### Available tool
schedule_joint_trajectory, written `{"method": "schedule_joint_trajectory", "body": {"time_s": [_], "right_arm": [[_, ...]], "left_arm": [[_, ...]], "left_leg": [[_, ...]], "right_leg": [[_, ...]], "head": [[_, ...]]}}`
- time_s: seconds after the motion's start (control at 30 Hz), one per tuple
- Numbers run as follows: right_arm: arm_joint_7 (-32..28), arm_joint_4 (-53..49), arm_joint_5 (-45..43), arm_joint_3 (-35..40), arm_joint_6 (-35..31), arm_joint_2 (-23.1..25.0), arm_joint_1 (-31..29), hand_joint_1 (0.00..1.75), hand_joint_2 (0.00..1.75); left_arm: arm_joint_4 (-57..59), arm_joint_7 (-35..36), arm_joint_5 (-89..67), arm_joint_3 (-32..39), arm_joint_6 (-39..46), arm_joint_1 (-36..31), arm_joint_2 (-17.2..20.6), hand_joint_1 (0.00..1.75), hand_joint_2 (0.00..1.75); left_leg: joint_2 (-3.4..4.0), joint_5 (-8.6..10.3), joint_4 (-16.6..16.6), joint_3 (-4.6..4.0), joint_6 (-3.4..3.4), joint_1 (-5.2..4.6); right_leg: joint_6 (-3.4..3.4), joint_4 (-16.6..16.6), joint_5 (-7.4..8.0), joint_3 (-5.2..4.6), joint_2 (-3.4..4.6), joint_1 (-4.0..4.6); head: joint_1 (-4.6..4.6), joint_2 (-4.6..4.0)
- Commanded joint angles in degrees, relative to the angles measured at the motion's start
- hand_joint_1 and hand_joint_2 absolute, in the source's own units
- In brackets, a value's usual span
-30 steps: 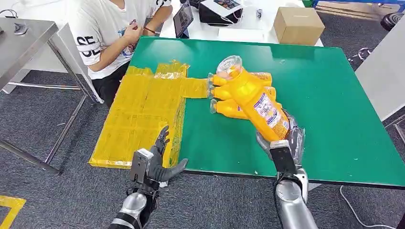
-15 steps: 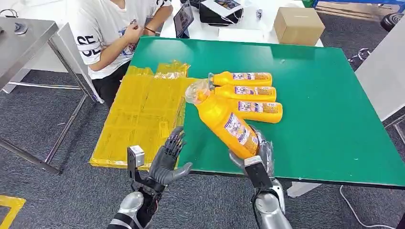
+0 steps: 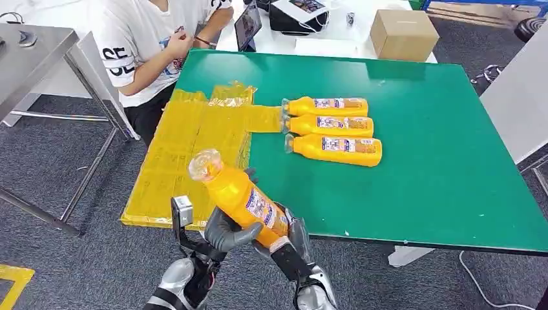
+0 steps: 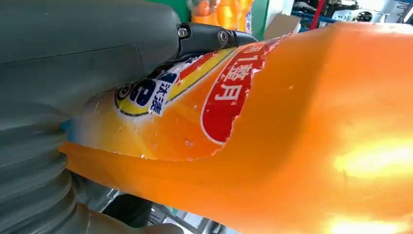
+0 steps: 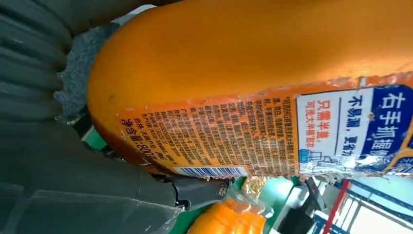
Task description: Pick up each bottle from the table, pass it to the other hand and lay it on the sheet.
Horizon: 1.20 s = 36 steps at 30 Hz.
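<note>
1. The right hand (image 3: 291,227) is gripping the base of an orange bottle (image 3: 242,197) at the lower centre of the head view, holding it tilted with its clear cap pointing toward the upper left.
2. The left hand (image 3: 223,231) is pressing against the same bottle from the left, its thumb and fingers wrapping around the lower body just beside the right hand, so both hands are holding the bottle.
3. In the left wrist view the thick grey thumb (image 4: 87,53) is lying across the bottle's label (image 4: 195,97); in the right wrist view the printed back label (image 5: 234,136) is showing next to that hand's grey cover.
4. The held bottle is hanging in the air over the near edge of the green table (image 3: 439,181), by the lower right corner of the yellow sheet (image 3: 187,155).
5. Three more bottles (image 3: 333,124) are lying side by side on the table in the upper centre of the frame, caps pointing left toward the sheet.
6. A person (image 3: 152,39) is sitting at the upper left, beyond the sheet.
7. A cardboard box (image 3: 404,32) is standing at the top right, on a white surface behind the table.
</note>
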Motion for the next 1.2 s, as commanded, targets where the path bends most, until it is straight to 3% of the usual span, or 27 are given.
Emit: {"method": "schedule_joint_trajectory", "body": {"time_s": [0.03, 0.53, 0.57, 0.6, 0.63, 0.97, 1.0, 1.2], "right_arm": [[0.04, 11.10, -0.03, 3.42, 2.91, 1.28, -3.36, 1.75, 1.75], [0.04, 13.82, 0.64, 6.52, 3.95, 2.35, -3.99, 1.75, 1.75], [0.04, 13.76, 0.65, 6.56, 3.95, 2.31, -3.99, 1.75, 1.75], [0.04, 13.69, 0.59, 6.57, 4.03, 2.28, -3.95, 1.75, 1.75], [0.04, 13.69, 0.59, 6.57, 4.03, 2.28, -3.95, 1.75, 1.75], [0.04, 13.69, 0.59, 6.57, 4.03, 2.28, -3.95, 1.75, 1.75], [0.04, 14.15, 1.08, 6.84, 4.08, 2.15, -4.19, 1.75, 1.75], [0.04, 14.69, 1.44, 6.40, 3.22, 2.07, -4.60, 1.75, 1.75]], "left_arm": [[0.26, -0.05, -0.45, -2.95, 0.09, -1.13, 1.73, 0.00, 1.75], [1.07, -1.85, -5.23, -2.74, 3.65, -1.26, 1.38, 0.00, 1.75], [0.93, -1.87, -5.23, -2.60, 3.61, -1.15, 1.33, 0.28, 1.75], [0.78, -1.90, -5.26, -2.53, 3.66, -1.07, 1.27, 1.61, 1.75], [0.78, -1.90, -5.26, -2.53, 3.66, -1.07, 1.27, 1.75, 1.75], [0.78, -1.90, -5.26, -2.53, 3.66, -1.07, 1.27, 1.75, 1.75], [0.99, 0.79, 3.13, -2.40, -5.58, -0.54, 1.66, 1.75, 1.75], [0.82, 0.70, 3.93, -2.82, -7.55, 0.01, 2.54, 1.75, 1.75]], "left_leg": [[0.08, -0.18, -0.07, 0.46, -0.15, 0.10], [0.02, -0.13, -0.02, 0.29, -0.12, 0.08], [0.00, -0.06, -0.03, 0.14, -0.08, 0.06], [0.00, -0.13, -0.01, 0.27, -0.12, 0.09], [0.04, -0.19, -0.01, 0.38, -0.14, 0.10], [0.00, -0.15, -0.01, 0.31, -0.13, 0.10], [0.01, -0.13, -0.03, 0.27, -0.12, 0.08], [0.06, -0.14, -0.02, 0.28, -0.11, 0.07]], "right_leg": [[-0.17, -0.09, -0.13, 0.43, 0.17, 0.09], [-0.12, -0.05, -0.10, 0.27, 0.07, 0.07], [-0.08, -0.05, -0.05, 0.12, 0.03, 0.06], [-0.12, -0.06, -0.11, 0.27, 0.05, 0.08], [-0.15, -0.06, -0.14, 0.36, 0.12, 0.09], [-0.13, -0.05, -0.13, 0.30, 0.05, 0.09], [-0.12, -0.05, -0.11, 0.24, 0.06, 0.07], [-0.11, -0.04, -0.10, 0.24, 0.10, 0.06]], "head": [[0.00, 0.00], [-0.02, 0.00], [0.00, 0.00], [-0.02, 0.00], [-0.02, 0.00], [-0.02, 0.00], [-0.02, 0.00], [-0.02, 0.00]]}}
